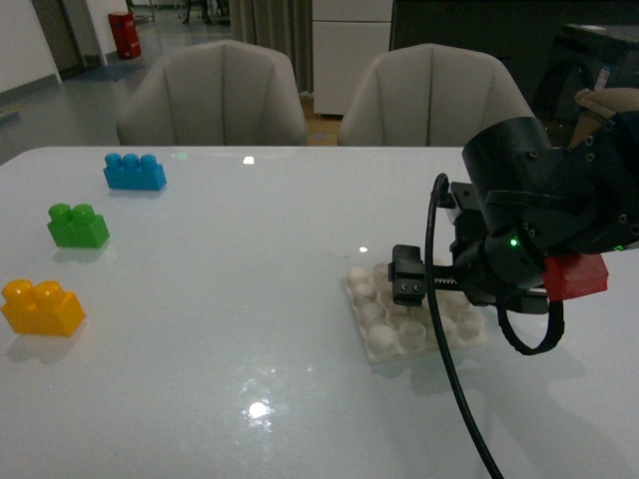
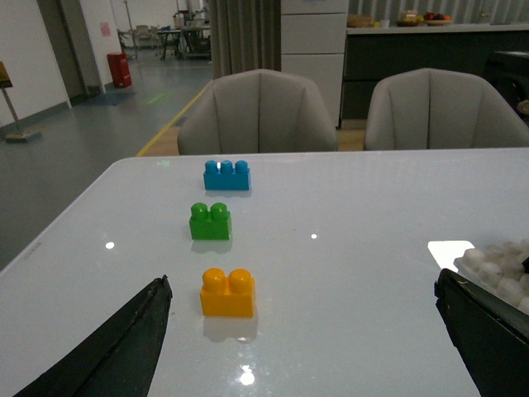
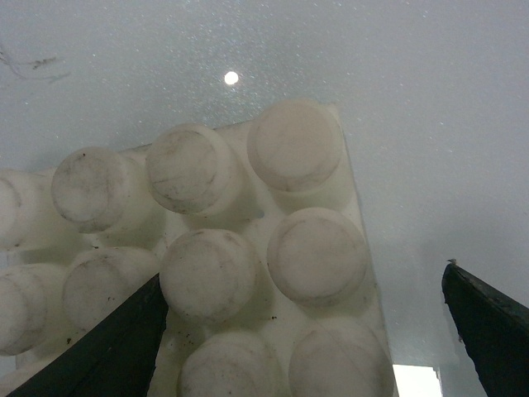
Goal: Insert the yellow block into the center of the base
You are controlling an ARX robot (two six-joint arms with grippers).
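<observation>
The yellow block [image 1: 42,305] stands alone on the white table at the near left; it also shows in the left wrist view [image 2: 227,294]. The off-white studded base [image 1: 384,321] lies right of the middle, partly hidden by my right arm. My right gripper [image 3: 302,331] is open and low over the base [image 3: 248,248], with one finger [image 3: 107,347] over its studs and the other finger [image 3: 488,327] beyond its edge. My left gripper [image 2: 302,331] is open and empty. It is out of the front view, and the yellow block lies ahead of it, apart from both fingers.
A green two-stud brick [image 1: 78,226] and a blue three-stud brick [image 1: 134,172] stand in a row behind the yellow block. Two beige chairs [image 1: 215,95] stand at the table's far edge. A corner of the base [image 2: 500,263] shows in the left wrist view.
</observation>
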